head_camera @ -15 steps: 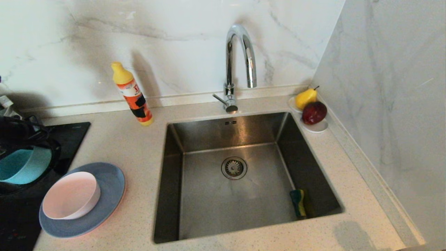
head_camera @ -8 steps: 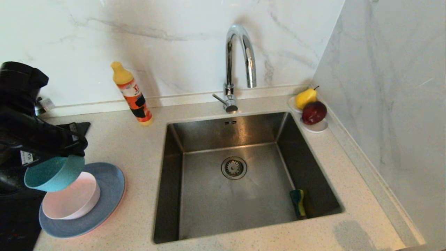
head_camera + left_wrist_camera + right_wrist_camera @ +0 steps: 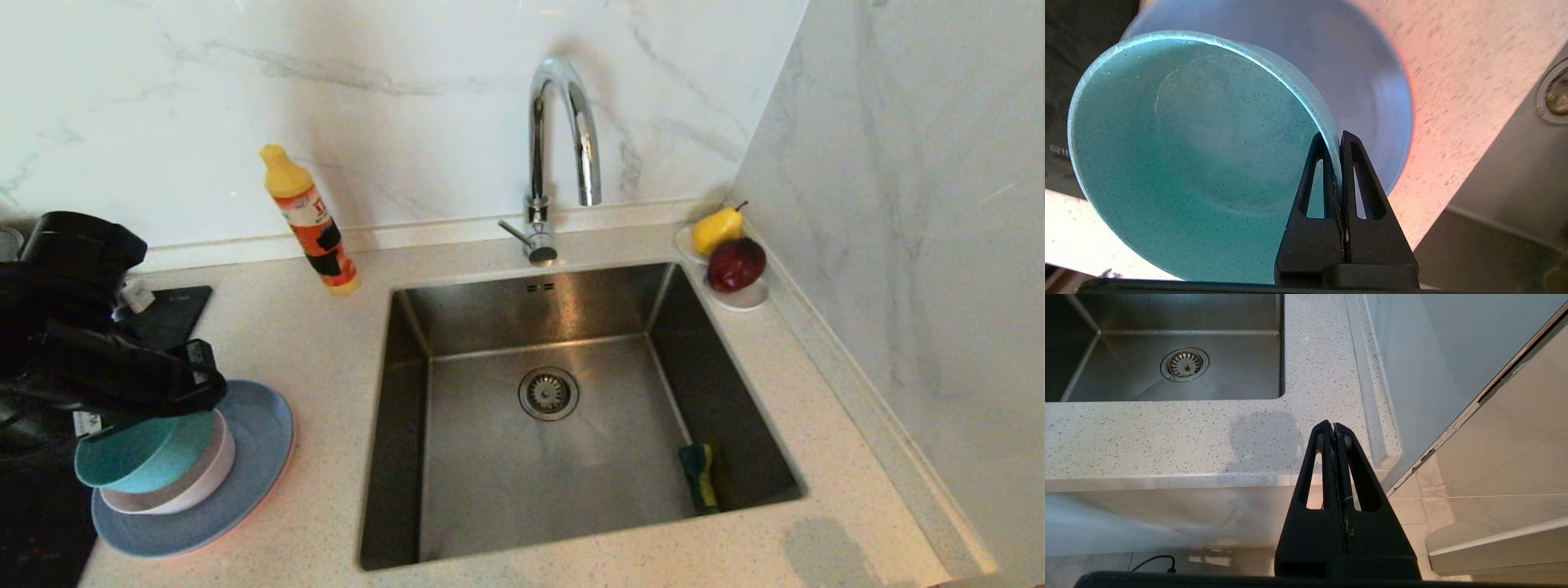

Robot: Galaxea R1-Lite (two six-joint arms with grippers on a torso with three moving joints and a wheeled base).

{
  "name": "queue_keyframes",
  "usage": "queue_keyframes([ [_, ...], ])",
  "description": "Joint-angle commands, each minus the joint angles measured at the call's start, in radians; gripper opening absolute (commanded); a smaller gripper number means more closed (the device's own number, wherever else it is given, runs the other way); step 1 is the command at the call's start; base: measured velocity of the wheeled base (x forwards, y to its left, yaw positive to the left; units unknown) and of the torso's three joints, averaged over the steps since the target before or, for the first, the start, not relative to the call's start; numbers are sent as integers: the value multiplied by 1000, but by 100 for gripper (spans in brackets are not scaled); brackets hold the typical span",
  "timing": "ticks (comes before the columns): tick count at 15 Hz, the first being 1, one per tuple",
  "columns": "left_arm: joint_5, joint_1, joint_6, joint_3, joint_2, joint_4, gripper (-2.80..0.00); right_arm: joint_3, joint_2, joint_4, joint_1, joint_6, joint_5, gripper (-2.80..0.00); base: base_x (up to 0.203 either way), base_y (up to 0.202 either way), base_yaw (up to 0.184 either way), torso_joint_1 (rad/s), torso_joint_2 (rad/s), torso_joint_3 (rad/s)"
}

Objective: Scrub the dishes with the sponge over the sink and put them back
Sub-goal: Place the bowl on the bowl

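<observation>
Over stack | L claw point(image 3: 1333, 141) clamps teal bowl point(image 3: 1180, 155) rim (wrist cam only) | R claw point(image 3: 1333, 430) pinched together, parked.

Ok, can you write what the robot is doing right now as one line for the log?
left gripper: shut on teal bowl rim | bowl: tilted over pink-white bowl on grey-blue plate | right gripper: shut, parked | sponge: in sink

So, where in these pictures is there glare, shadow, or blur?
Head view: bright reflections on the faucet; a soft shadow behind the soap bottle. Left wrist view: counter washed out and the plate's edge blurred behind the teal bowl. Right wrist view: grey shadow patch on the counter.
</observation>
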Motion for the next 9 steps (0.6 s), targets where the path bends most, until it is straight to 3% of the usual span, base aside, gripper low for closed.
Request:
queue_keyframes([
  [1,0,-1,-3,8,2,2,-280,0,-2,0,0,0,0,-280,0,0,0,0,0,0],
  [9,-9,1,-3,7,3,-4,-280,0,-2,0,0,0,0,-280,0,0,0,0,0,0],
])
